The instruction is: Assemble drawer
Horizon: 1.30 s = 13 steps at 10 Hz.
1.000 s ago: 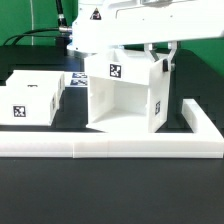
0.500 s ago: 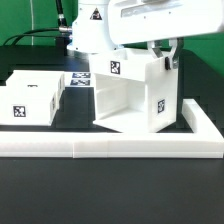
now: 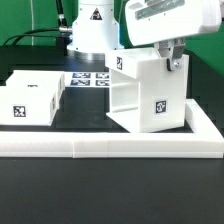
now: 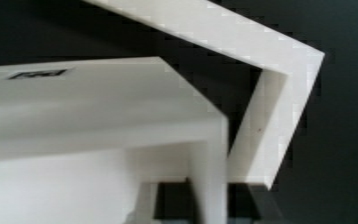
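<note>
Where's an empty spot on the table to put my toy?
The table is bare between the tray and the tall shell, behind the rail. There is more room in front of the rail. The rail's corner is crowded by the tall shell and the gripper.

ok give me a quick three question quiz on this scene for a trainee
1. True or false: the tray stands apart from the shell.
2. Fill in: the rail's short arm lies on the exterior view's ____ of the shell.
3. What do the jaws grip? A) tray B) shell's top edge C) rail
Key: 1 true; 2 right; 3 B
</note>
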Available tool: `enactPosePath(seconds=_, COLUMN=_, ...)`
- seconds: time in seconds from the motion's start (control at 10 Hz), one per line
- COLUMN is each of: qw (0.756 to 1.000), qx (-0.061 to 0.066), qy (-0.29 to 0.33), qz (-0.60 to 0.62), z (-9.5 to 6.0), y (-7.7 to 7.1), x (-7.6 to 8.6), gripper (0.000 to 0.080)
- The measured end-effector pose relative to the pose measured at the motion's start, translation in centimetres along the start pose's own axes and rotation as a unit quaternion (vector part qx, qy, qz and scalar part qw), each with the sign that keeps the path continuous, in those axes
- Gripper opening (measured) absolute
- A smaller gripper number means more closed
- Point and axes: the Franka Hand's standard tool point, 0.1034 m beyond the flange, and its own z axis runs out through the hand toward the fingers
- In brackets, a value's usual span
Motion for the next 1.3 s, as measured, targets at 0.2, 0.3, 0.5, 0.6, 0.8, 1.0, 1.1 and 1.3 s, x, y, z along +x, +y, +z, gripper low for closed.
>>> enactPosePath(seconds=0.2, qw=0.999, qx=0.003, qy=-0.006, qz=0.044, z=0.0, y=0.0, x=-0.3, gripper=0.0054)
enactPosePath(seconds=0.3, qw=0.997, qx=0.003, qy=-0.01, qz=0.07, z=0.1, y=0.0, x=-0.3, gripper=0.0054)
enactPosePath(seconds=0.5, qw=0.994, qx=0.001, qy=-0.017, qz=0.106, z=1.0, y=-0.9, x=-0.1, gripper=0.0054)
enactPosePath(seconds=0.6, qw=0.993, qx=-0.001, qy=-0.023, qz=0.114, z=1.3, y=-2.1, x=-0.4, gripper=0.0058)
enactPosePath(seconds=0.8, qw=0.992, qx=-0.002, qy=-0.028, qz=0.127, z=1.9, y=-4.0, x=0.0, gripper=0.0058)
enactPosePath(seconds=1.0, qw=0.99, qx=-0.002, qy=-0.031, qz=0.136, z=2.3, y=-5.3, x=0.5, gripper=0.0059)
enactPosePath(seconds=1.1, qw=0.99, qx=-0.004, qy=-0.032, qz=0.137, z=2.4, y=-5.6, x=0.7, gripper=0.0059)
enactPosePath(seconds=1.3, qw=0.99, qx=-0.005, qy=-0.034, qz=0.139, z=2.3, y=-5.7, x=0.8, gripper=0.0059)
